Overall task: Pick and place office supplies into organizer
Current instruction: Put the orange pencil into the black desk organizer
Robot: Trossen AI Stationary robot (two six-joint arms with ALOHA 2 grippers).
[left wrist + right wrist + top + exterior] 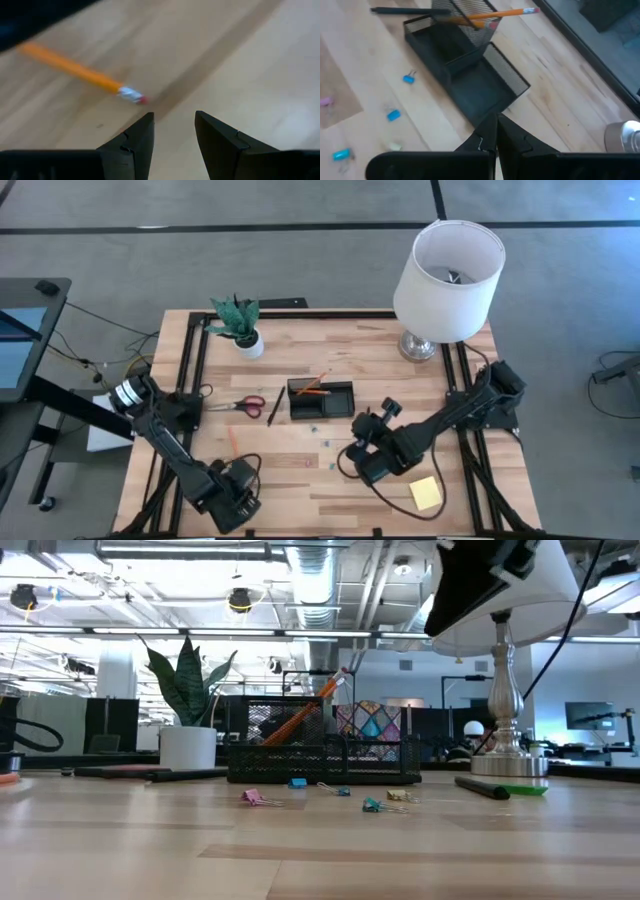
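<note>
Left gripper [172, 132] sits low at the near-left of the table, fingers parted with nothing between them, bare wood showing in the gap. Just ahead of it lies a loose orange pencil [80, 75], flat on the table, eraser end toward the fingers and not touching them. Judgement: light, rigid, round-ish, so it will likely roll or skid if nudged; best taken across the shaft near mid-length, fingers square to its axis.

Right gripper [496, 134] hovers right of centre, fingers pressed together, holding nothing.

Small clips [372, 805] lie scattered on the wood between the right gripper and the organizer [321, 399]. Judgement: tiny and light, fiddly to pinch. Yellow sticky-note pad [425, 493] lies near the right front edge; soft stack, take it by the edges.

Organizer stands mid-table, black mesh; two pencils [492, 15] already lean in its tall compartment. To its left a black pen [275, 406], then the red-handled scissors [240, 404], stiff and heaviest of the set. Plant [240, 325] and lamp [447, 280] stand at the far edge.

No brands, labels or legible writing visible.
</note>
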